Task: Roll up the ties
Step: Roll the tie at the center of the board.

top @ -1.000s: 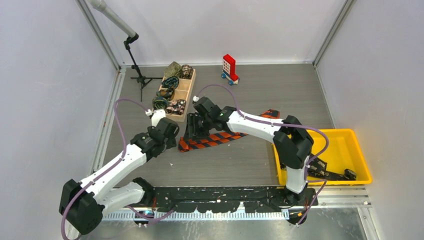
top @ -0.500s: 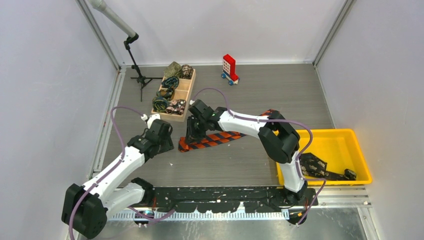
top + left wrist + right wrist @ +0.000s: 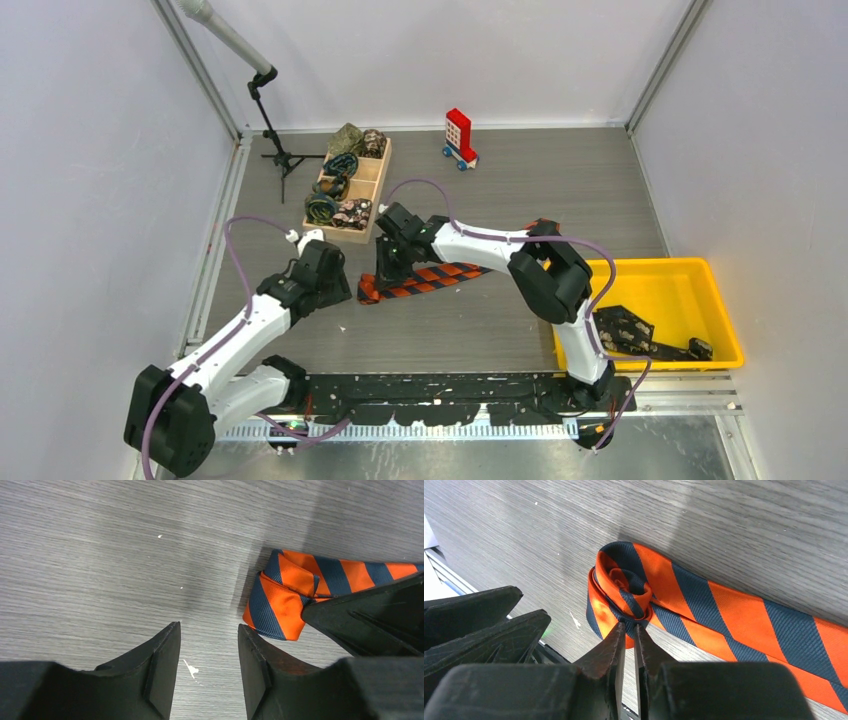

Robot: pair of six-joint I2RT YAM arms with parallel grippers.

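Observation:
An orange-and-dark-blue striped tie (image 3: 440, 276) lies flat on the grey table, with its left end curled into a small loose roll (image 3: 620, 587). My right gripper (image 3: 630, 628) is shut on the edge of that roll; in the top view it (image 3: 383, 270) reaches over the tie's left end. My left gripper (image 3: 209, 645) is open and empty, just short of the roll (image 3: 280, 602), its fingers low over the bare table. In the top view it (image 3: 345, 288) sits just left of the tie's end.
A wooden tray (image 3: 378, 178) of several rolled ties stands behind the grippers. A red-and-white toy block on blue wheels (image 3: 459, 137) is at the back. A yellow bin (image 3: 690, 270) holding dark items is at the right. A black stand (image 3: 275, 150) is at back left.
The right arm has folded in and lowered its gripper and closed it on the tie's end. The left gripper has come down a little.

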